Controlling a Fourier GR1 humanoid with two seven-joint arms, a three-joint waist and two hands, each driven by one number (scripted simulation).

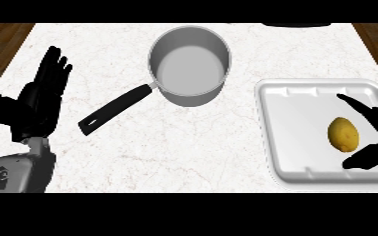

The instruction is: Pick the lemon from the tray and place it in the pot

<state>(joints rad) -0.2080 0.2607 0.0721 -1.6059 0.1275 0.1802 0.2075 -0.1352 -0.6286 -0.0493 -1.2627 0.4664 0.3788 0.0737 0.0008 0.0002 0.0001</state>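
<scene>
The yellow lemon (343,134) lies in the white tray (295,105) at the right of the counter. My right hand (362,158) comes in from the right edge; one straight finger (358,107) reaches past the lemon's far side and the thumb part sits just below it, so the hand is open around the lemon and most of it is cut off by the edge. A grey pot (190,65) with a black handle (118,107) stands at the centre back, with nothing inside. My left hand (40,100) rests open at the left, fingers up.
The marble counter (184,150) spans the view, with wooden strips at both far corners. A dark object (299,25) shows at the back right edge.
</scene>
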